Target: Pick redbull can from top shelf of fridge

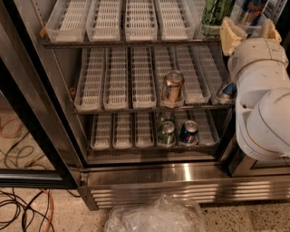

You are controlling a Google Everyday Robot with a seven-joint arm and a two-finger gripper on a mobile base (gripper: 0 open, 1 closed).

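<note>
1. Fridge [149, 174]: stainless-steel cooler with 3 wire racks in view, a louvred steel base at 6 o'clock, and a black door frame [31, 136] running down through 9 o'clock.
2. Top shelf [113, 43]: highest rack, spanning 11 to 1 o'clock, lined with long translucent white slotted trays [140, 18].
3. Redbull can [252, 10]: blue and silver, upright at the right end of the top shelf, at 1 o'clock, cut off by the upper edge. Just at 3 o'clock of a tall green can [216, 13].
4. Gripper [250, 31]: at 1 o'clock, before the right end of the top shelf. 2 tan fingers [232, 35] spread apart, pointing into the fridge, with the redbull can showing in the gap just past the tips. Not closed on anything; contact with the can impossible to tell.
5. Robot arm [263, 104]: white and bulky, along the 3 o'clock edge, hiding the right end of the middle rack.
6. Middle rack: 1 copper-coloured can [172, 86] upright near centre; 1 further can [226, 90] at 3 o'clock of it, partly behind the arm.
7. Lowest rack: small green can [166, 133] and dark blue can [188, 131] side by side at 5 o'clock.
8. Floor: crumpled clear plastic bag [156, 217] at 6 o'clock; loose cables [22, 204] at 8 o'clock.
</note>
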